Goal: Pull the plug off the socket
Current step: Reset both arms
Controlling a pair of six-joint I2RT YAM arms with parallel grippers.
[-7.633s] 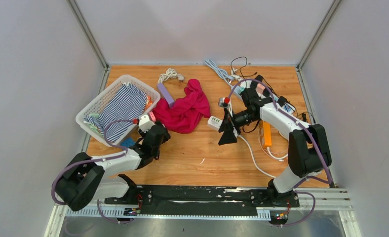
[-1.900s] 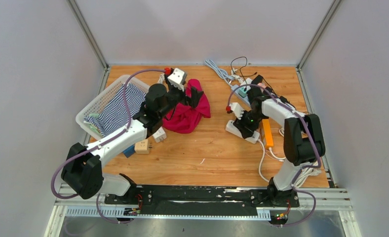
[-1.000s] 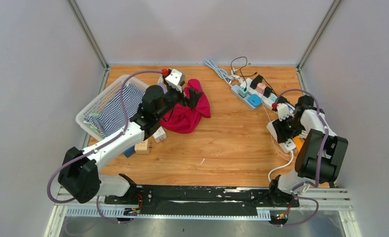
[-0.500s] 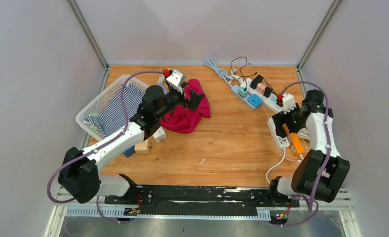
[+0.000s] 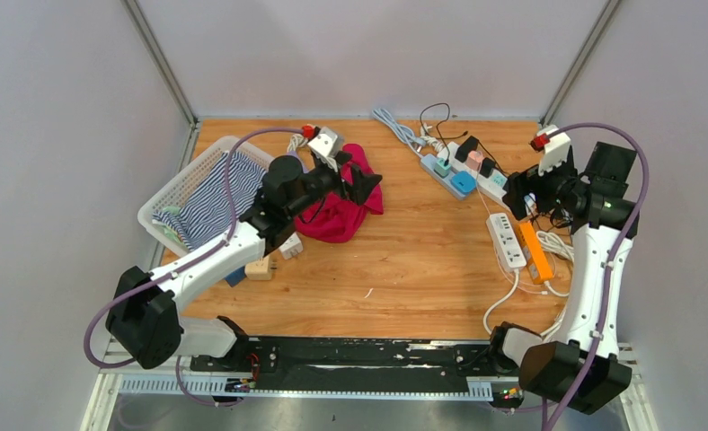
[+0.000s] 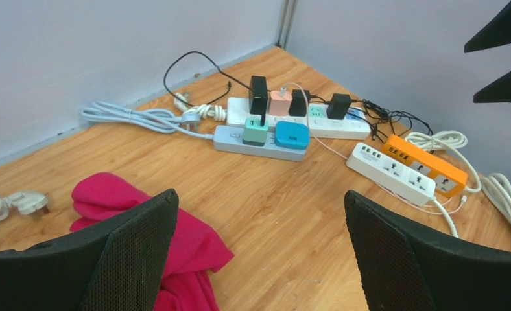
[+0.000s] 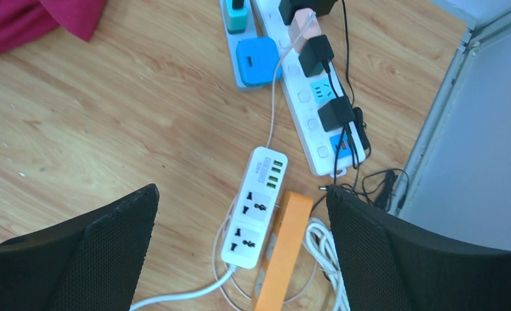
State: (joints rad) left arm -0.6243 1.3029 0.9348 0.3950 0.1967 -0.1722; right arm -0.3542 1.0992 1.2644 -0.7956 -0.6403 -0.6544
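A short white socket strip lies flat beside an orange strip, its two sockets bare. My right gripper hangs open high above it, holding nothing. Farther back, a grey strip carries a teal plug and a blue plug. A long white strip behind it holds black plugs and a pink one. My left gripper is open and empty over the edge of a pink cloth. From above, the left gripper and right gripper sit well apart.
A white basket with striped cloth stands at the left. A white adapter and a beige cube lie beside it. Loose white cords coil near the right wall, and another cable runs along the back edge.
My right gripper has opened, let go of the short white strip and risen toward the back right. The strip now lies beside the orange one. The left arm has also risen and moved sideways.
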